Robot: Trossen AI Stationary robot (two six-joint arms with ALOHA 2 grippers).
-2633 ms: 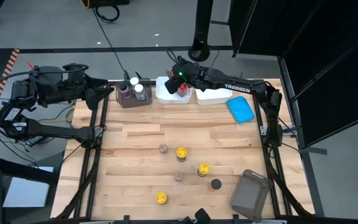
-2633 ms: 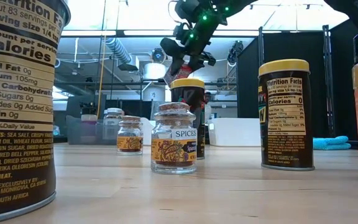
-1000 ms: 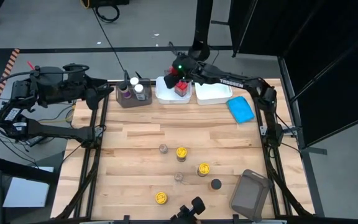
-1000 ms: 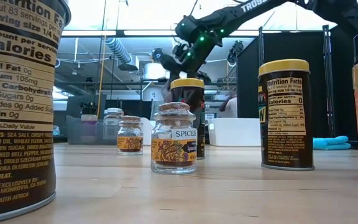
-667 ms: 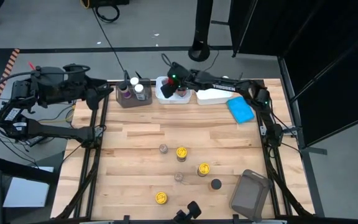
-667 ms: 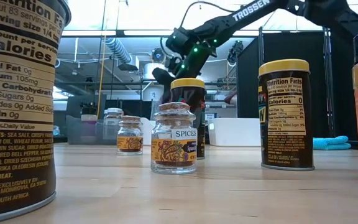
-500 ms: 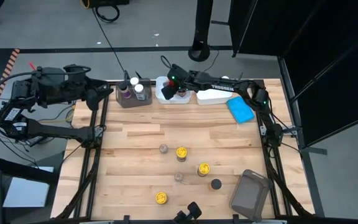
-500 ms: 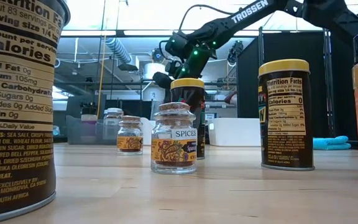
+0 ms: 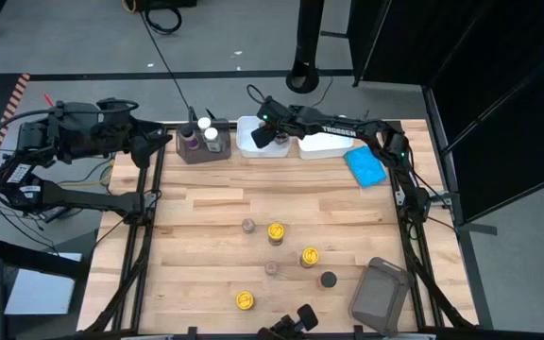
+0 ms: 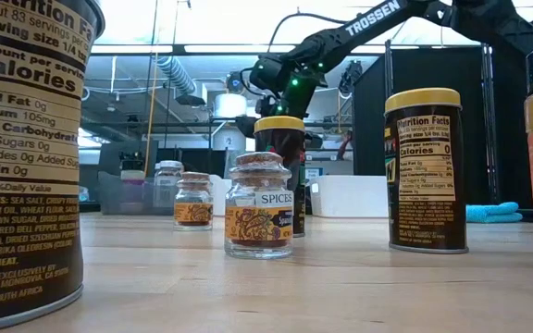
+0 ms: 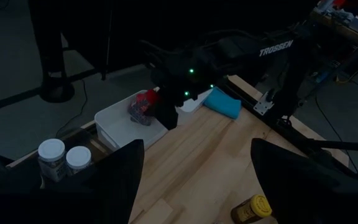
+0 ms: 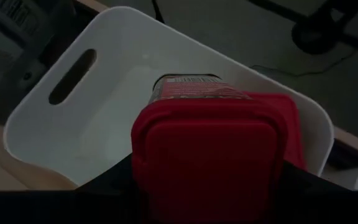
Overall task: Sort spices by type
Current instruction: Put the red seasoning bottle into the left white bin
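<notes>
Right now my right gripper is clamped on the red-capped jar, hanging over the left white tub at the far edge of the table. Wrist view shows the square red cap filling the space between my fingers, tub floor below it. My guess on handling: small rigid jar, light, hard plastic cap with flat sides. Flats are the place to grip, no roll. Smooth walls could slip if I ease off before it's low. Probably not fragile, but I'd set it down, not drop it. Left gripper is parked off the table's left edge, fingers wide, holding nothing. Remaining loose spices, including the yellow-lid jars, sit mid-table, well apart from the tubs.
</notes>
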